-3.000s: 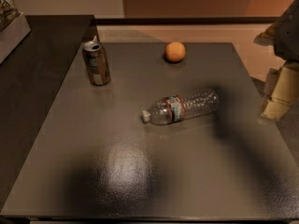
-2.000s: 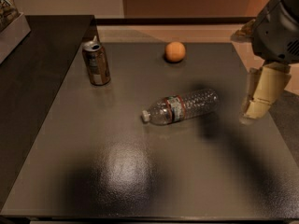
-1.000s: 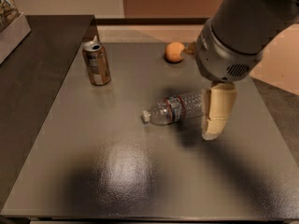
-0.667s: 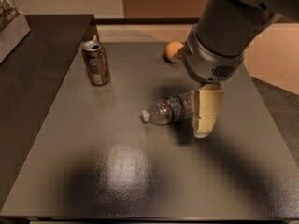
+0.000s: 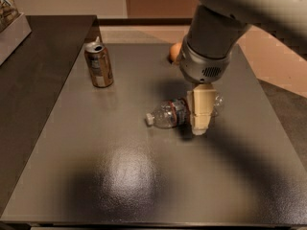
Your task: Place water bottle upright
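Note:
The water bottle (image 5: 170, 114) lies on its side on the dark grey table (image 5: 120, 171), near the middle, white cap pointing left. It is clear and crinkled with a red-edged label band. My gripper (image 5: 200, 123) hangs down from the big grey arm and sits over the bottle's rear half, hiding the part just behind the label. A cream finger (image 5: 201, 110) stands in front of the bottle, its tip well above the table surface.
A brown-gold drink can (image 5: 99, 65) stands upright at the back left. An orange ball (image 5: 175, 52) lies at the back, partly hidden by the arm. A darker counter (image 5: 33, 80) adjoins on the left. The table's right edge borders a tan floor.
My arm has swung in from the right edge to the table's middle and lowered the gripper to above the bottle's rear half. The bottle, can and orange have stayed in place.

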Robot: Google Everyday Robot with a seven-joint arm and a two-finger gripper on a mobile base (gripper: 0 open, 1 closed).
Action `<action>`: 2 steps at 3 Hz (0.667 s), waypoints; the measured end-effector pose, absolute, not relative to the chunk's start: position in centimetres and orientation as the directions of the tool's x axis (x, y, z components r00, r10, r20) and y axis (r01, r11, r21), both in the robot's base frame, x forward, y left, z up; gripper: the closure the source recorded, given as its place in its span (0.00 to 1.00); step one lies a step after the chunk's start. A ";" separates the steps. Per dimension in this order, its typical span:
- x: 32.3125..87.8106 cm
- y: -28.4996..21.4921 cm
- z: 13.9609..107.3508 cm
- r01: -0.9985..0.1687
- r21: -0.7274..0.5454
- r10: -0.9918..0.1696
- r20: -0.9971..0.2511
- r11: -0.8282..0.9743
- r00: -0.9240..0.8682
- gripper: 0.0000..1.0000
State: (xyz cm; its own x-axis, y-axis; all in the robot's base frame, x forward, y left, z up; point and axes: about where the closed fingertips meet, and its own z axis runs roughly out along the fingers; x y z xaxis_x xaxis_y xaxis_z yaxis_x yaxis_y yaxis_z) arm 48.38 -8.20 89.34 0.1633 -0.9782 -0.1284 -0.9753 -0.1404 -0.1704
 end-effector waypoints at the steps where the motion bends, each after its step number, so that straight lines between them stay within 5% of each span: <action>1: 48.9 -7.4 87.6 -0.980 -0.139 -0.979 -0.128 -0.142 0.160 0.00; 2: 49.1 -6.9 85.8 -0.984 -0.108 -0.980 -0.123 -0.142 0.155 0.00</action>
State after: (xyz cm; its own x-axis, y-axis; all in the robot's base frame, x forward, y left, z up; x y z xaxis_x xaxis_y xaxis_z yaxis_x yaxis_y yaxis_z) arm 49.07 -6.94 85.84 0.1547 -0.9802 -0.1235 -0.9840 -0.1416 -0.1081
